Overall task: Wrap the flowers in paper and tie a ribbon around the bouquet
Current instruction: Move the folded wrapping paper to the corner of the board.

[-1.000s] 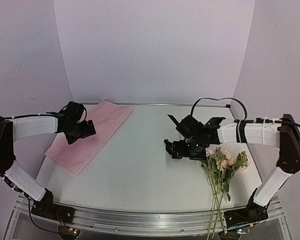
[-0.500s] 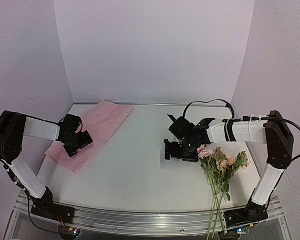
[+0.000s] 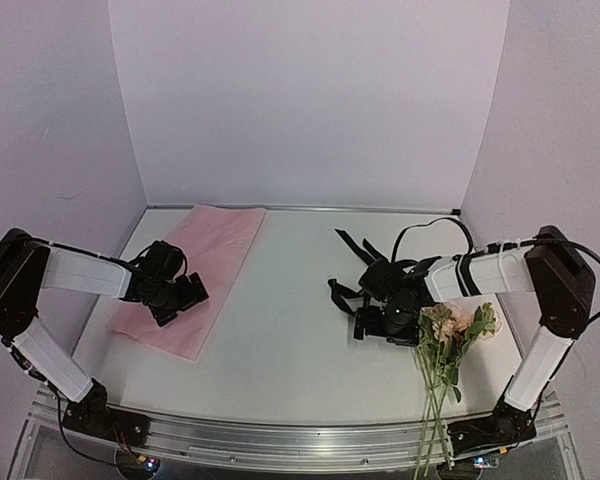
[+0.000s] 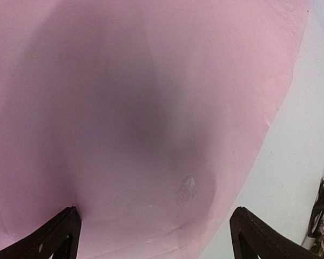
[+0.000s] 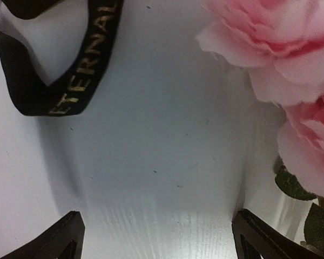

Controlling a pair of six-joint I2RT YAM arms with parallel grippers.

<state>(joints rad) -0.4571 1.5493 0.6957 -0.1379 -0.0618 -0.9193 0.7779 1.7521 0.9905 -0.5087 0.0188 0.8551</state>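
1. Both arms have shifted since a second ago. The left tool (image 3: 177, 293) has come nearer and to the right over the paper (image 3: 220, 240). The right tool (image 3: 382, 316) has dropped toward the near side, close to the flowers (image 3: 458, 324). The near end of the paper also looks to have swung a little to the right.
2. From the left wrist view, the left tool (image 4: 155, 218) stands with its jaws spread wide above the pink sheet (image 4: 151, 97) and holds nothing. Whether its tips touch the paper I cannot tell.
3. The right tool (image 5: 157, 220) is likewise spread wide and empty, with bare desk (image 5: 167, 151) between its jaws. A rose head (image 5: 270, 38) sits just to one side and a loop of the ribbon (image 5: 81, 81) to the other.
4. The paper lies flat and unfolded on the far left of the desk (image 3: 280, 350).
5. The flowers lie loose on the near right, with their stems running off the near edge, well apart from the paper.
6. The ribbon (image 3: 352, 243) lies untied on the desk just by the right tool, left of the blooms.
7. To my eye, nothing of the job is done yet. The flowers must still be laid on the sheet and the paper folded round them. The ribbon must then be tied round the bundle.
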